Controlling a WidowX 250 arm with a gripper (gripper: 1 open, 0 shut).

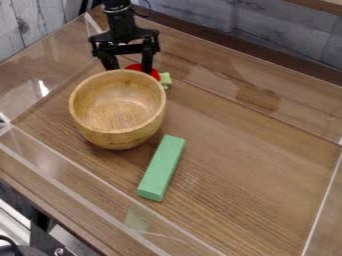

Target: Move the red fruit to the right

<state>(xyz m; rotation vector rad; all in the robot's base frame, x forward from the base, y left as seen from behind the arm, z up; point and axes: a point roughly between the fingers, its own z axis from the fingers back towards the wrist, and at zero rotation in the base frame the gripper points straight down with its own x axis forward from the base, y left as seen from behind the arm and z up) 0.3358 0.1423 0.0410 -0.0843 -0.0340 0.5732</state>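
Observation:
The red fruit [144, 71] is a small bright red toy lying just behind the wooden bowl's far rim, with its light green leafy end [166, 79] pointing right. My gripper [124, 56] hangs straight down over the fruit's left part, black fingers [99, 58] spread wide and open. The fingers partly cover the fruit. I cannot tell whether they touch it.
A wooden bowl [119, 107] stands in front of the fruit. A flat green rectangular block [163, 167] lies nearer the front. Clear plastic walls [314, 215] ring the wooden tabletop, and bare wood stretches right of the fruit.

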